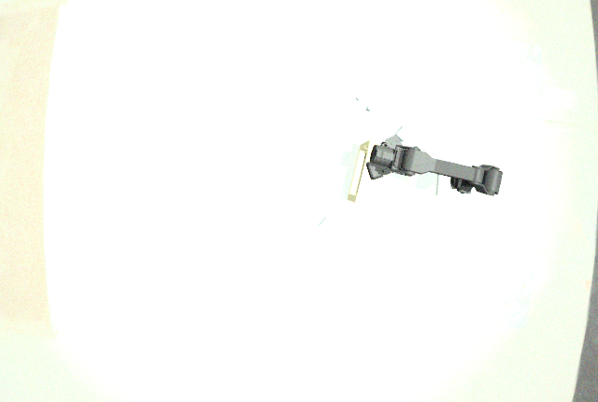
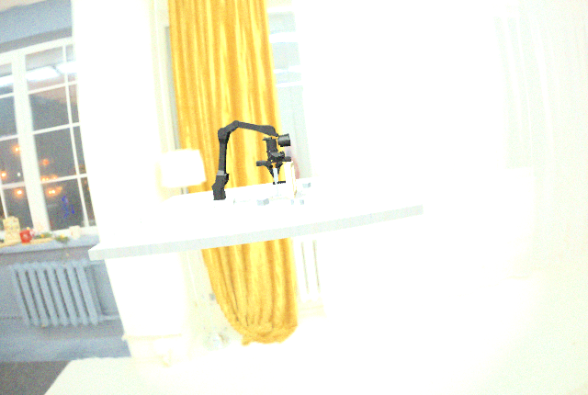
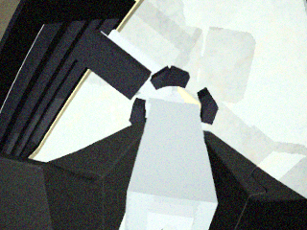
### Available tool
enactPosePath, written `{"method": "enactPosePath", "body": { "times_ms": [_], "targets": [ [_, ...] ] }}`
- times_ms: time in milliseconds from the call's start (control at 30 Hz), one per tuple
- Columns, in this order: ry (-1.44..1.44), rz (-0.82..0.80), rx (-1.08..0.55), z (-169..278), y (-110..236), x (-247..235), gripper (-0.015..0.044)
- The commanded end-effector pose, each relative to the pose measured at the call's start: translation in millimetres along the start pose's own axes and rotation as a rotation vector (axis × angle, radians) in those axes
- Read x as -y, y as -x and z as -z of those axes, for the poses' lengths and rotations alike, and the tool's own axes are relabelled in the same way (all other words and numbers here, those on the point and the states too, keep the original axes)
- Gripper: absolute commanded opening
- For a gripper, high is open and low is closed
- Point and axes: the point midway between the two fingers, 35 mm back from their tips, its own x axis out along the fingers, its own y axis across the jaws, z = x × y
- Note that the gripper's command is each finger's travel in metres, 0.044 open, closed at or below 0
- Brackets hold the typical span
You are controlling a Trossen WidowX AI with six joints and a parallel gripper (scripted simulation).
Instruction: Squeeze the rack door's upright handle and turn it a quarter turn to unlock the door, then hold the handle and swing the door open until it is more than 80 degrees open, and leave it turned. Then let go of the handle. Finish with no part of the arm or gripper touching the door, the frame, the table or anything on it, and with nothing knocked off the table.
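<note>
Handle [image 2: 276, 176] [image 3: 173, 163] — holding it snugly in the hand [image 1: 385, 156] [image 2: 275, 172] [image 3: 172, 136], probably turning it to unlock; next, finishing the quarter turn — then pulling gently without letting go.

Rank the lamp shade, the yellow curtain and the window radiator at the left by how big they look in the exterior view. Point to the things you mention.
1. Yellow curtain [image 2: 222, 73]
2. Radiator [image 2: 59, 293]
3. Lamp shade [image 2: 183, 168]

These are apparent sizes only.
</note>
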Motion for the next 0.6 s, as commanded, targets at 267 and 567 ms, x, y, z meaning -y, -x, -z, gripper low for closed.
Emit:
{"method": "enactPosePath", "body": {
  "times_ms": [267,567],
  "targets": [
    [-0.592,-0.001,-0.002,0.4,-0.1,0.0,0.0013],
    [-0.911,0.0,-0.002,0.4,-0.1,0.0,0.0013]
  ]
}}
